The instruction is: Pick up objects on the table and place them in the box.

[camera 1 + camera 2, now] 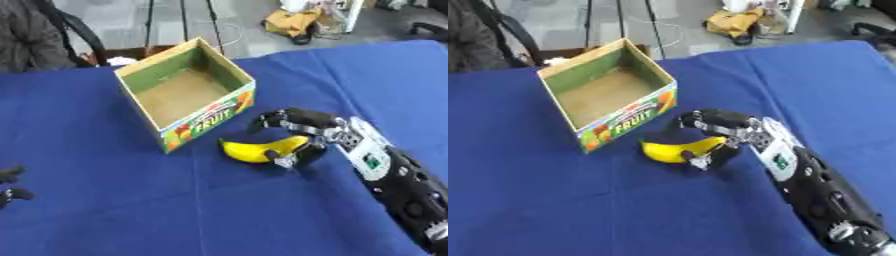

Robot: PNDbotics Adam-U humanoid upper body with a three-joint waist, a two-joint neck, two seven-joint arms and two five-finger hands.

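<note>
The banana (255, 149) lies on the blue-covered counter (105, 210) just beside the near right corner of the open box (185, 90), at about five o'clock from the box's middle, so only a short carry up and toward eleven o'clock separates it from the brown floor of the box. The right robot hand (302, 134) comes in from the lower right along its black forearm and is curled round the banana's right-hand end: the fingers arch over the top from the far side and the thumb is on the near side, so the fruit sits between them but is not pinched, the hand still being open. Taking it at one end, not the middle, looks like the plain consequence of the arm's approach from four o'clock; it leaves the free end hanging out toward the box. The banana's long axis runs roughly from nine o'clock to three o'clock, a little tilted, with the curve bowing toward the robot and the fatter, free end pointing toward nine o'clock, just short of the box's printed "FRUIT" side. It appears to rest on the cloth, not yet lifted, though I cannot tell that for certain. The box stands upright with its mouth open and nothing visible inside. The left robot hand (10, 186) shows only as dark fingers at the left edge, near eight o'clock, idle; I cannot tell how it is set.
</note>
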